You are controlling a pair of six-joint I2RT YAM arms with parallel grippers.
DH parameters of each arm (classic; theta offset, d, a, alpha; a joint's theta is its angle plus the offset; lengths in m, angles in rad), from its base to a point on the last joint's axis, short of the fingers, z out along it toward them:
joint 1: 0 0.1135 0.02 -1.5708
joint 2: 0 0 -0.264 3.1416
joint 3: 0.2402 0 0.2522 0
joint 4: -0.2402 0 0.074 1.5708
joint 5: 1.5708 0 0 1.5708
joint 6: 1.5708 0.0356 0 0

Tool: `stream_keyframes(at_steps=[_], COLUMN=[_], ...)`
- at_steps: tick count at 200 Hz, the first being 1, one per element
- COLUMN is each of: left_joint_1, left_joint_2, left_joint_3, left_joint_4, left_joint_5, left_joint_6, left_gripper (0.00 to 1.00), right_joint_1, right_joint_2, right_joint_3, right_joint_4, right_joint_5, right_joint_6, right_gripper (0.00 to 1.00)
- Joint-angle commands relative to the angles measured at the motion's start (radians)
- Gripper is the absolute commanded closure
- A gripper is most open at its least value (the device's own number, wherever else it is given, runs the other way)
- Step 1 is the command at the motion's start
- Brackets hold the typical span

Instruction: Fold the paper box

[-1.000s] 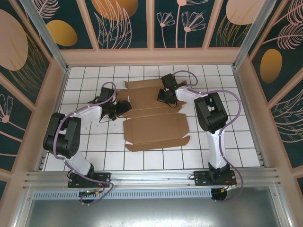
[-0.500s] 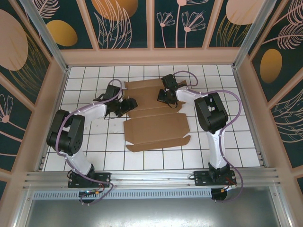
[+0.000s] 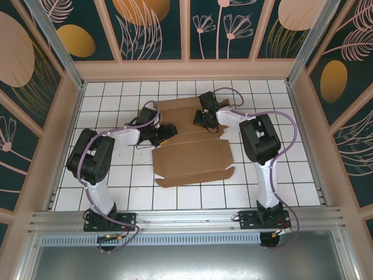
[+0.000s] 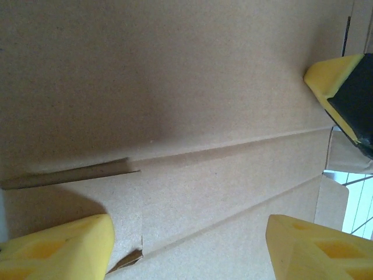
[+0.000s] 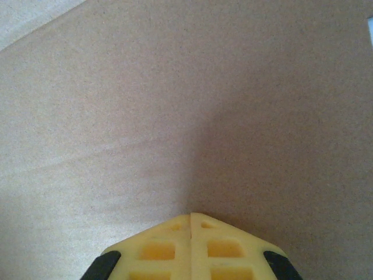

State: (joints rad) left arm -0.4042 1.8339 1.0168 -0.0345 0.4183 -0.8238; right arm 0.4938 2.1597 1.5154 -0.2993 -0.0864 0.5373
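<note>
My left gripper [image 4: 186, 248] stands spread over the paper box [image 3: 192, 158]. My right gripper [image 5: 191, 224], fingers pressed together, bears on it. Risk: uneven pressure probably slides the sheet.

We saw white-tiled counter [image 3: 192, 198] | dark floral wall panels [image 3: 154, 29] stood around it | metal rail [image 3: 186, 217] ran along near edge

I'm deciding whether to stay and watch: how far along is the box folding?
Early. Done: nothing clear; the paper box lies nearly flat on the tiled table, creases showing, no wall standing. In hand: the right tool, shut, rests on the far panel, and the left tool hangs open over the left edge by a crease. Left: raise the walls, tuck the flaps, close the lid.
</note>
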Motion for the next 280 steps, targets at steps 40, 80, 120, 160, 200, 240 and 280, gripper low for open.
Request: stream_keyframes(at_steps=[40, 80, 120, 160, 200, 240, 280], left_joint_1=[0.150, 0.228, 0.232, 0.233, 0.233, 0.229, 0.180], left_joint_2=[-0.181, -0.141, -0.021, 0.077, 0.041, 0.011, 0.023], left_joint_3=[0.119, 0.155, 0.176, 0.192, 0.188, 0.193, 0.242], left_joint_4=[-0.218, -0.288, -0.290, -0.223, -0.186, -0.173, -0.176], left_joint_5=[-0.134, -0.355, -0.396, -0.256, -0.198, -0.122, -0.062], left_joint_6=[0.092, 0.164, 0.174, 0.155, 0.158, 0.156, 0.179], left_gripper=[0.29, 0.32, 0.38, 0.52, 0.79, 0.92, 0.93], right_joint_1=[0.020, 0.020, 0.020, 0.019, 0.020, 0.020, 0.020], right_joint_2=[0.011, 0.014, 0.015, 0.018, 0.015, 0.012, 0.017], right_joint_3=[-0.047, -0.044, -0.027, -0.035, -0.047, -0.054, -0.051], right_joint_4=[-0.083, -0.080, -0.092, -0.080, -0.072, -0.066, -0.064], right_joint_5=[0.001, -0.006, -0.006, -0.020, -0.036, -0.041, -0.046], right_joint_6=[-0.017, -0.022, -0.036, -0.041, -0.043, -0.042, -0.034], right_gripper=[1.00, 1.00, 1.00, 1.00, 1.00, 1.00, 1.00])
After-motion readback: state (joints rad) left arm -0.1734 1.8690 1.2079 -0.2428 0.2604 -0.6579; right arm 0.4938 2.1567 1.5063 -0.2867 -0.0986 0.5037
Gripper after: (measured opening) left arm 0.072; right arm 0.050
